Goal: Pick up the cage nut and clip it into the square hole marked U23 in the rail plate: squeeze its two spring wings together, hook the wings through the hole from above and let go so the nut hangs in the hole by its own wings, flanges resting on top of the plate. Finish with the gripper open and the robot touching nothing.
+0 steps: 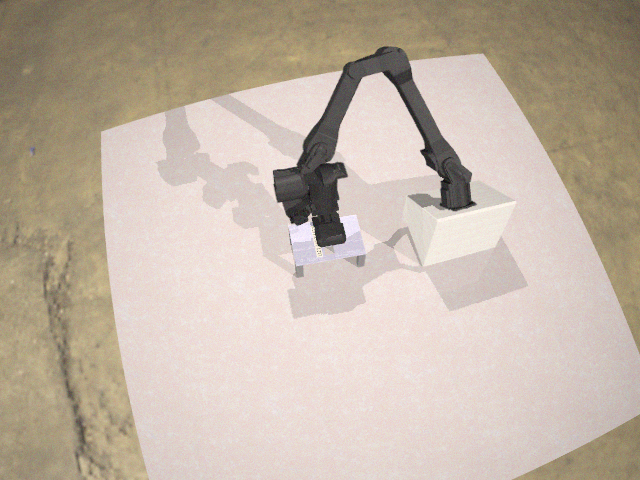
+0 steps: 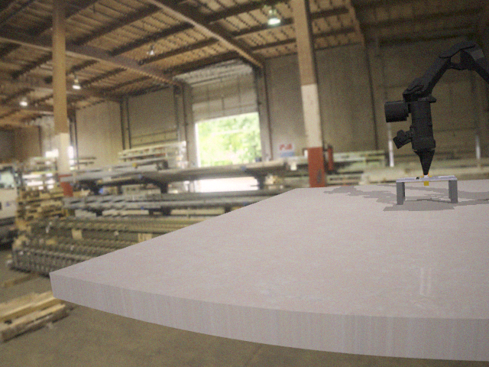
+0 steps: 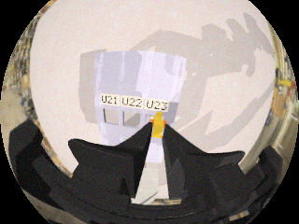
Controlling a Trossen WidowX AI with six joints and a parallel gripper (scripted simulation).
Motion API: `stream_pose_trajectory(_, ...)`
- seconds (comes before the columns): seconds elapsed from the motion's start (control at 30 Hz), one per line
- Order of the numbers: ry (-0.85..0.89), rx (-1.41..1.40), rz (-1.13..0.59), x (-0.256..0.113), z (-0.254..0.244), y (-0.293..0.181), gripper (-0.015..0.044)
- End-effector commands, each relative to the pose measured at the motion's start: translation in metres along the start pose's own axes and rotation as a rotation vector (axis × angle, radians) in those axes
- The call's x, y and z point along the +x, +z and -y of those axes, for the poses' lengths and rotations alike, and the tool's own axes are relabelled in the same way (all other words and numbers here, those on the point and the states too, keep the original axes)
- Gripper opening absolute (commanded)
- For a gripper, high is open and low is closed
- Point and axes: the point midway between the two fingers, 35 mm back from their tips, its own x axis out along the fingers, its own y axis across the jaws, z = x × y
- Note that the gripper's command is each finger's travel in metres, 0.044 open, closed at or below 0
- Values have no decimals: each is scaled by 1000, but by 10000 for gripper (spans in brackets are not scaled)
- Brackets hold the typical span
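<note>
Gripper (image 1: 329, 243) (image 2: 425, 174) (image 3: 157, 126) pinched on cage nut (image 2: 425, 183) (image 3: 159, 126) at U23, near side of label; early release could leave one wing unhooked.

From my top view, the small raised plate (image 1: 305, 253) (image 2: 436, 179) (image 3: 103, 79) stands on the table (image 1: 361, 361) (image 2: 257, 252) (image 3: 56, 56), left of the block (image 1: 467, 227), with the arm's foot (image 1: 456, 195) on that block

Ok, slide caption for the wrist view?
Gripper shut on the yellow-orange cage nut at U23; U21 and U22 holes unfilled.
</note>
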Motion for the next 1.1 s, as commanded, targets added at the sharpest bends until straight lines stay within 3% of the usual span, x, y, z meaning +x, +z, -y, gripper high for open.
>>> stream_pose_trajectory(0.0, -7, 1, 0, 0, -1, 0, 37)
stream_pose_trajectory(0.87, -7, 1, 0, 1, -5, 0, 37)
stream_pose_trajectory(1.07, -5, -3, 0, 1, -5, 0, 194)
